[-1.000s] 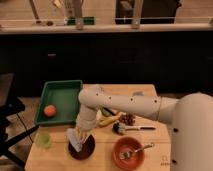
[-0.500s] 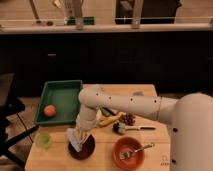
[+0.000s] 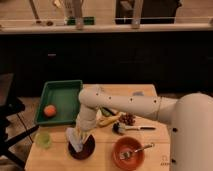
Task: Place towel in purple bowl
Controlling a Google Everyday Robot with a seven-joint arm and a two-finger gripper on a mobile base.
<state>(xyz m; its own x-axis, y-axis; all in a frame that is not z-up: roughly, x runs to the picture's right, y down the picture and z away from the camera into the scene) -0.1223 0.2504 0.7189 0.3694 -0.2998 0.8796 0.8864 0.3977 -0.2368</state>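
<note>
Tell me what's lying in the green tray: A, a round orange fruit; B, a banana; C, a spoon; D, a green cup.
A: a round orange fruit lies in the green tray, while the gripper is down by the towel at the purple bowl.

The robot's white body [image 3: 194, 131] stands at the right edge of the table [image 3: 54, 158]. Its arm [image 3: 135, 106] reaches left across the middle of the table to a rounded elbow [image 3: 90, 97] near the table's centre. From there the forearm [image 3: 86, 118] bends steeply down toward the front edge. The gripper [image 3: 80, 136] points downward, low over the front left part of the table.
</note>
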